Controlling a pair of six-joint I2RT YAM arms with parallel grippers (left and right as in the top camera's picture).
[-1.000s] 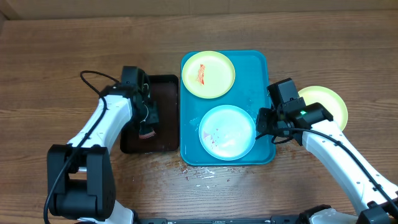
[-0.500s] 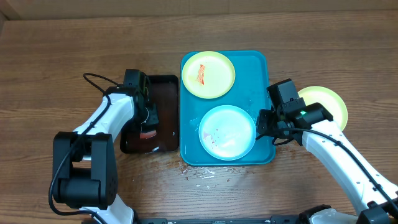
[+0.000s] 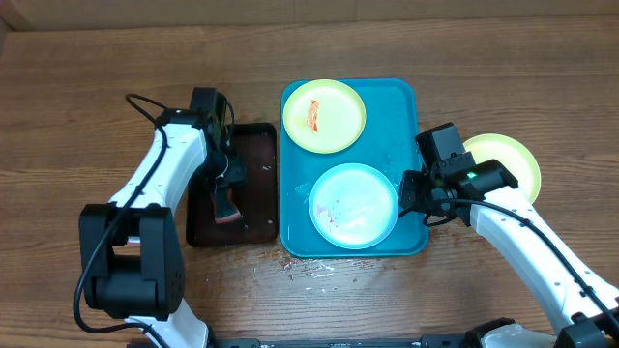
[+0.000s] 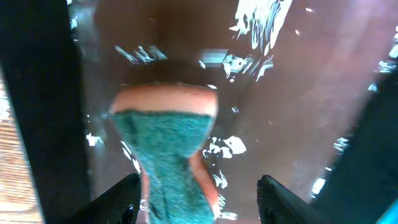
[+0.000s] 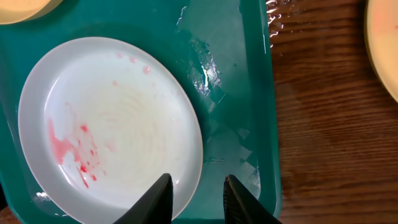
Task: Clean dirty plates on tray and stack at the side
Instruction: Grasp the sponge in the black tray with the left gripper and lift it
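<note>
Three plates logged.

- **Pale blue-white plate**: red-flecked. It lies on the turquoise tray just ahead of my right fingers, which stand apart astride its near rim and grip nothing.
- **Smeared yellow-green plate**: further along the same tray.
- **Second yellow-green plate**: on the bench, outboard of the right fingers.
- **Left fingers**: apart, straddling the sponge in the wet black tray, not closed on it.

Risks, in my judgement:
- The sponge sits off-centre, so a pinch may skew it, and it could drip across the bench.
- The thin rim on wet plastic could slide, shoving the plate into the tray's raised edge.

Room:
- The tray wall is just beside the right fingers.
- The black tray's walls flank the left fingers.
- Open bench lies beyond both.
</note>
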